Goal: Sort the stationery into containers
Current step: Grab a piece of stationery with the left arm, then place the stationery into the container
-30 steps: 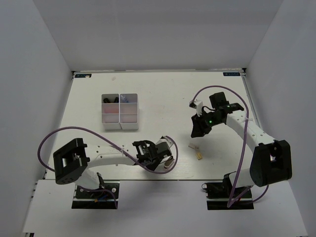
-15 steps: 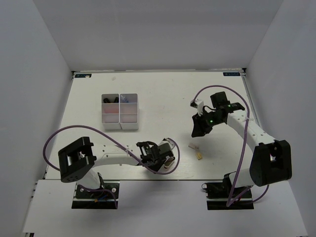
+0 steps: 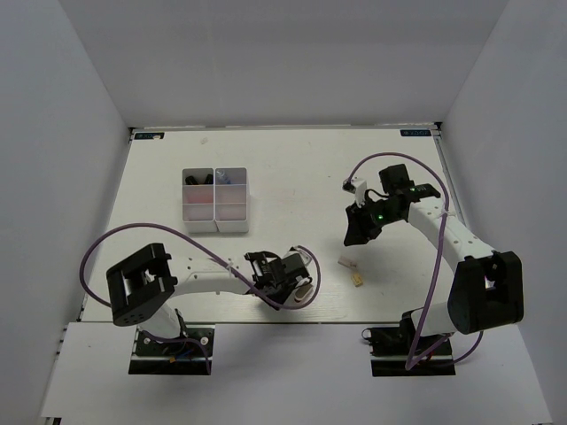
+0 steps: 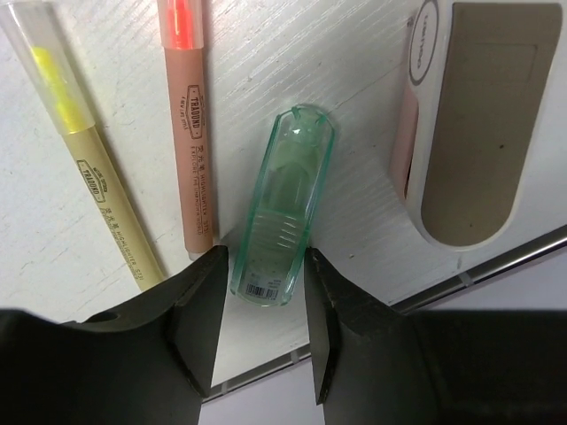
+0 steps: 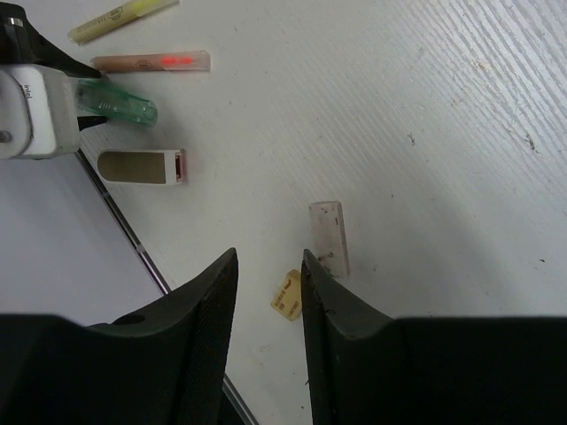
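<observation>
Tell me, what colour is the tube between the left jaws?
See-through teal green. The tube shows best in the left wrist view.

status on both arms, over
Left pincer straddling translucent green plastic tube, grip unconfirmed. Right pincer open, empty. Peach highlighter pen lying close beside tube.

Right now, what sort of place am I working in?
Probably a lab test cell: a white table boxed in by blank panels, two bolted arms, a compartment box and a few staged pens.
</observation>
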